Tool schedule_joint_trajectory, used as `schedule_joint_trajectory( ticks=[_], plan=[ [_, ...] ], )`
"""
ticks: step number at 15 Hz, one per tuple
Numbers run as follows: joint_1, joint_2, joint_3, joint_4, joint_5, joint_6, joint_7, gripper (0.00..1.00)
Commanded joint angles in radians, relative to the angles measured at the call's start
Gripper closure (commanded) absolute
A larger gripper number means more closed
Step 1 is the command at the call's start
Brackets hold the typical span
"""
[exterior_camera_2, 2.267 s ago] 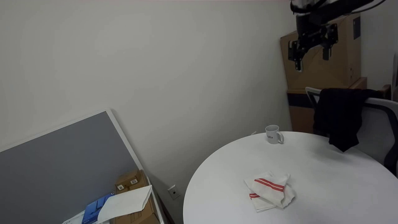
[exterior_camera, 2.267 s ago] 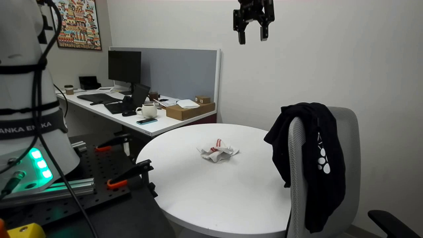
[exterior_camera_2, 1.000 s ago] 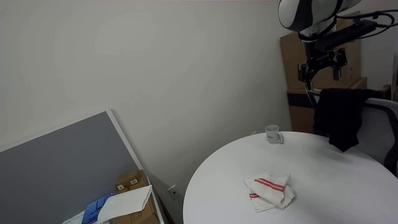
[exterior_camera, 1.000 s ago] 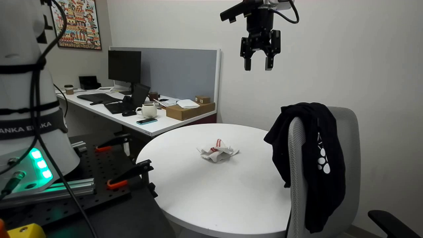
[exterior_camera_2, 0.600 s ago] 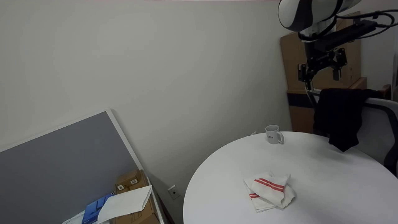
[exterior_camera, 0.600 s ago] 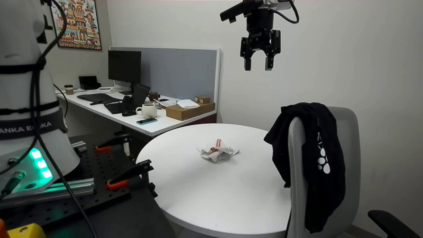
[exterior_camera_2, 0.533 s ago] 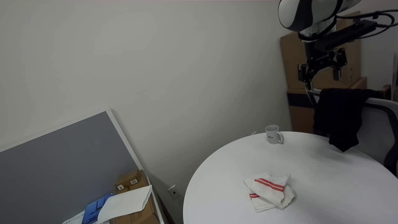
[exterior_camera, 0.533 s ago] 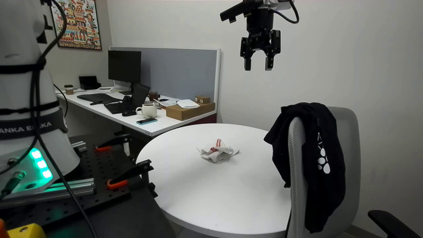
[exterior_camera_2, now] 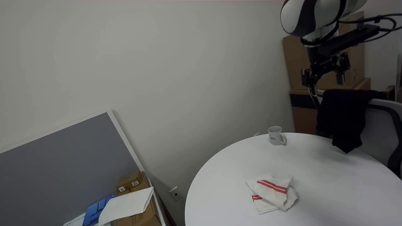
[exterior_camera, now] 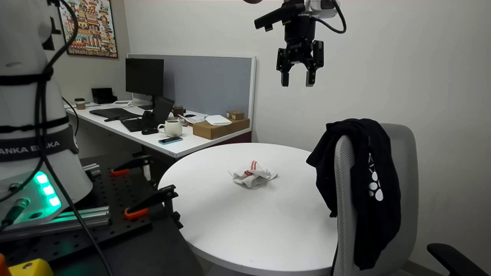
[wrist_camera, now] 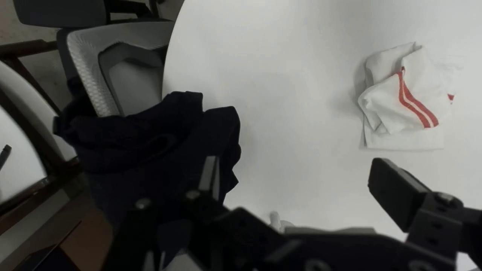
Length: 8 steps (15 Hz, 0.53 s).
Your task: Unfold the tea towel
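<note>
The tea towel is white with red stripes and lies crumpled and partly folded over itself on the white round table. It shows in both exterior views (exterior_camera: pixel 251 178) (exterior_camera_2: pixel 272 192) and at the upper right of the wrist view (wrist_camera: pixel 410 98). My gripper (exterior_camera: pixel 297 82) is open and empty, pointing down, high above the table. It also shows in an exterior view at the upper right (exterior_camera_2: pixel 327 86). In the wrist view the fingers stand wide apart (wrist_camera: pixel 295 169) with nothing between them. The towel lies off to one side, beyond the right finger there.
A chair (exterior_camera: pixel 402 184) with a dark garment (exterior_camera: pixel 360 172) over its back stands against the table (exterior_camera: pixel 249 222). A white mug (exterior_camera_2: pixel 275 136) stands near the table's edge by the wall. A desk (exterior_camera: pixel 188 142) with a monitor and boxes stands behind.
My gripper has come down, paused, then dropped slightly further. It stays open. The tea towel has not moved.
</note>
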Motion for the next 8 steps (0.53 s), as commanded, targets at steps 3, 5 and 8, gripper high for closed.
schedule_joint_trajectory(
  ticks=[3, 5, 8],
  plan=[
    [0.051, 0.16, 0.069, 0.032, 0.037, 0.088, -0.017, 0.0],
    [0.074, 0.238, 0.09, 0.062, 0.036, 0.153, 0.027, 0.0],
    [0.108, 0.366, 0.096, 0.124, 0.026, 0.224, 0.11, 0.0]
  ],
)
